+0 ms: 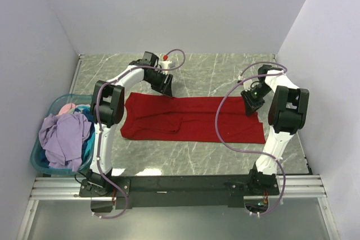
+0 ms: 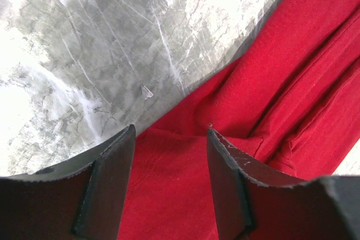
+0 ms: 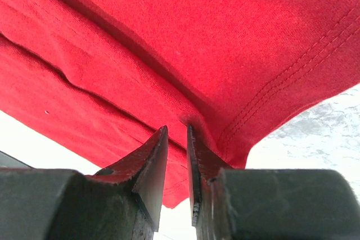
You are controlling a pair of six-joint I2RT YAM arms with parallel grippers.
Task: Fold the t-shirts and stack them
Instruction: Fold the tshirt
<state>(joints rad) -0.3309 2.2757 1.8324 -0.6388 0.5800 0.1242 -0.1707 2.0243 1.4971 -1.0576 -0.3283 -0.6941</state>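
Large red cloth t-shirt (image 1: 191,119) lies part-folded on your grey marble bench (image 1: 225,77). Your left hand (image 2: 171,130) is spread above it and your right hand (image 3: 177,130) is slightly open at its right end. Crumpled shirts (image 1: 64,139) wait unfolded in the translucent teal plastic basket (image 1: 42,158).

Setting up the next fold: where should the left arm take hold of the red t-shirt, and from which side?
Probably the red t-shirt's far edge near its left end, where the open left gripper hovers, mirroring the right gripper at the right end. The cloth lies flat, so come down from above, fingers straddling that edge.
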